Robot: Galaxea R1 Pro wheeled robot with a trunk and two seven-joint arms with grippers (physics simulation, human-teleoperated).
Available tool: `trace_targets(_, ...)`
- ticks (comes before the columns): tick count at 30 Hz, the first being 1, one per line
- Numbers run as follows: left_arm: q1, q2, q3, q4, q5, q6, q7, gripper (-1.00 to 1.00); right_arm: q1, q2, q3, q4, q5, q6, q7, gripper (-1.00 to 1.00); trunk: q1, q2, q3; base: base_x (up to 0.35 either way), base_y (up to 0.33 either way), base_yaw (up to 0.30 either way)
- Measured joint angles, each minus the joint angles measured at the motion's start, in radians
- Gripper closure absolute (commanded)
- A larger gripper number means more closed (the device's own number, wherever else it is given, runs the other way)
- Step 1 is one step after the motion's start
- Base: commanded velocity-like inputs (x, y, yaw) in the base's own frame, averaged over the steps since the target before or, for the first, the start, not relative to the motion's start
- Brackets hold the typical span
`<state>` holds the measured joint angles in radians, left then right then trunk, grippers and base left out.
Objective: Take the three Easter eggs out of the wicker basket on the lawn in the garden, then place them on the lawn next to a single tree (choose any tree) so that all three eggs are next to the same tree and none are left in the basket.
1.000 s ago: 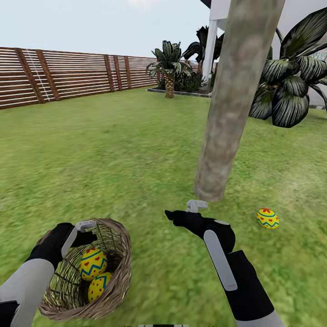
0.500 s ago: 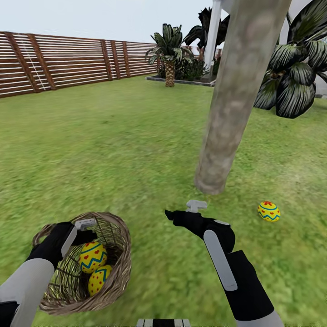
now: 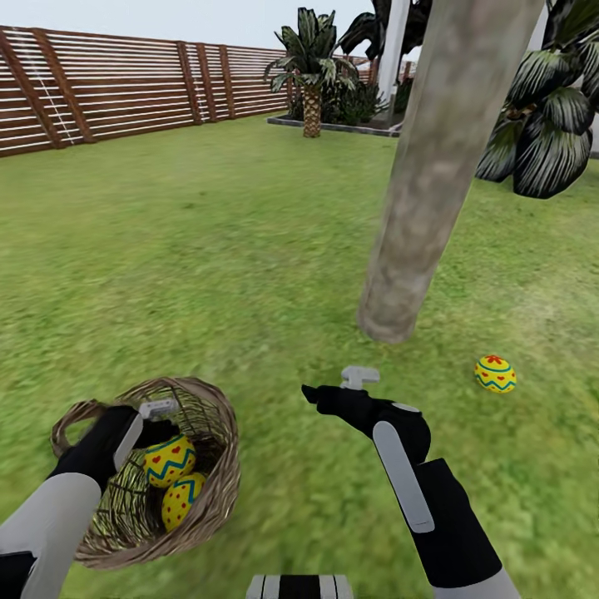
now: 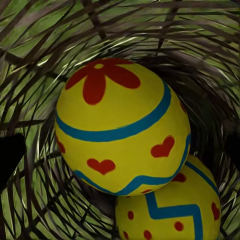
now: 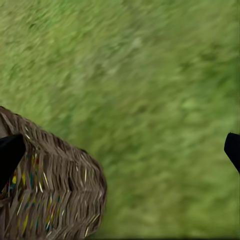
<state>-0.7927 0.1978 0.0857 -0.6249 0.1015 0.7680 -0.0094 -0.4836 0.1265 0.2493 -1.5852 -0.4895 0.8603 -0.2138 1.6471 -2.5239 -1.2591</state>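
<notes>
- The left gripper (image 3: pixel 158 420) is held at the rim of the basket (image 3: pixel 212 491); whether its jaws are parted or closed cannot be told.
- The right gripper (image 3: pixel 333 389) is seen released, over the lawn (image 3: pixel 208 249).
- Three eggs are counted: two (image 3: pixel 169 460) (image 3: pixel 180 500) touching in the basket, the lower partly hidden; one (image 3: pixel 495 373) on grass near the tree (image 3: pixel 433 166).
- The trunk is cut off above.
</notes>
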Motion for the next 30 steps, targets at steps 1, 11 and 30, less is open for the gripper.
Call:
trace_targets(1, 0.0, -0.001, -0.001, 0.0, -0.001, 0.0, 0.0, -1.0, 0.0, 0.0, 0.0, 0.0, 0.0, 0.0, 0.0, -1.0, 0.0, 0.0, -0.004, 0.0, 0.0, 0.0)
trace_targets(11, -0.003, 0.003, -0.004, -0.019, 0.001, 0.003, -0.003, -1.0, 0.001, 0.0, 0.0, 0.0, 0.0, -0.001, 0.0, -1.0, 0.002, -0.001, -0.016, 0.0, 0.0, 0.0)
trace_targets(30, -0.003, 0.007, 0.007, -0.074, 0.006, 0.002, -0.002, -1.0, 0.001, 0.0, 0.0, 0.0, 0.0, 0.0, -0.003, -1.0, 0.005, -0.003, -0.047, 0.0, 0.0, 0.0)
